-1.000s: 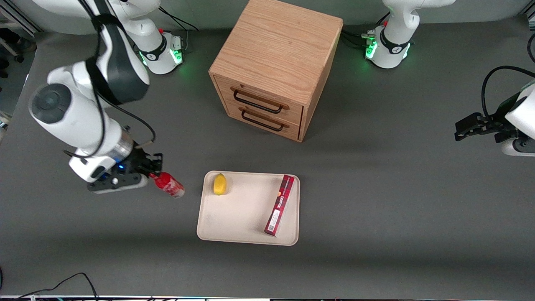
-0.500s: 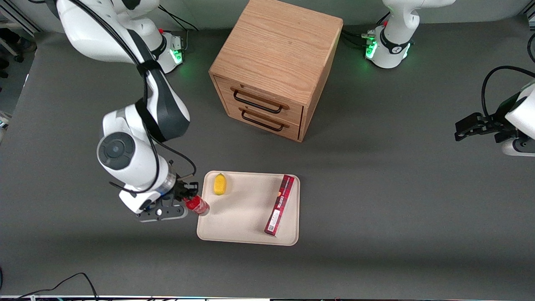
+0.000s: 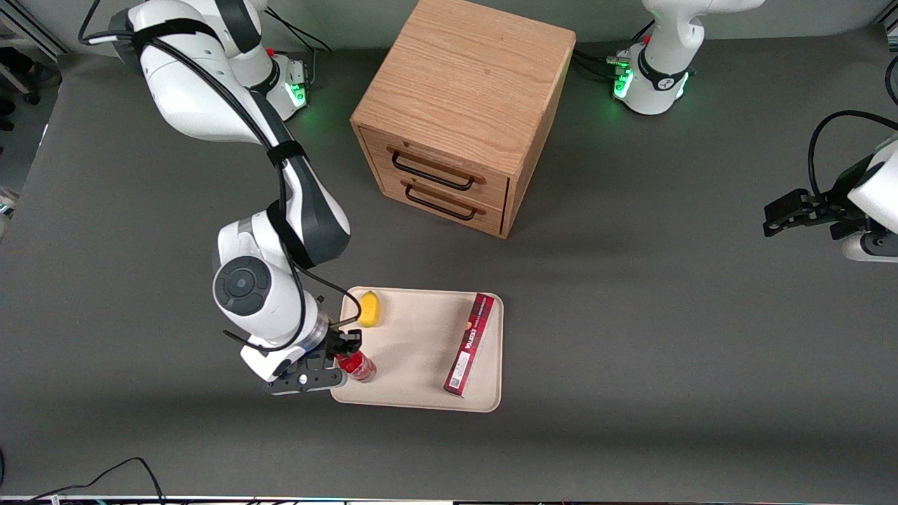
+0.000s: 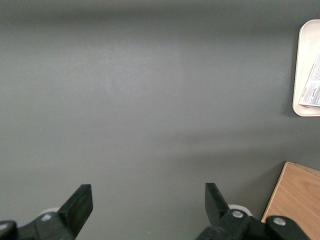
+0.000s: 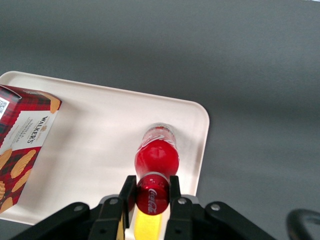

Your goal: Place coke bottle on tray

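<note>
We see one coke bottle (image 3: 358,367), and the gripper (image 3: 346,354) is clamped on its red cap. In the right wrist view the two black fingers (image 5: 128,192) squeeze the cap of the coke bottle (image 5: 156,161) from both sides, and the gripper (image 5: 152,194) holds it above the tray (image 5: 100,140).

We count one tray (image 3: 414,351). It is flat and cream colored, and it lies on the gray surface (image 3: 631,315). Taking the tray as a clock face with twelve o'clock pointing at the wooden cabinet (image 3: 463,112), the bottle is at about eight o'clock, over the corner of the tray that is closest to the working arm and near the front camera. We cannot tell if the bottom of the bottle touches the tray yet.

There is one yellow lemon (image 3: 369,309) on the tray, at about ten o'clock, near the rim. There is one long dark red box (image 3: 469,344) on the tray too, at about three o'clock, lying along the edge toward the parked arm's end of the surface. In the right wrist view the box (image 5: 22,150) shows pictures of cookies on it. The bottle and the box are well apart. The bottle and the lemon are near each other but do not touch.

We count one cabinet, and it has two drawers, each with one dark handle. Both drawers are closed.
</note>
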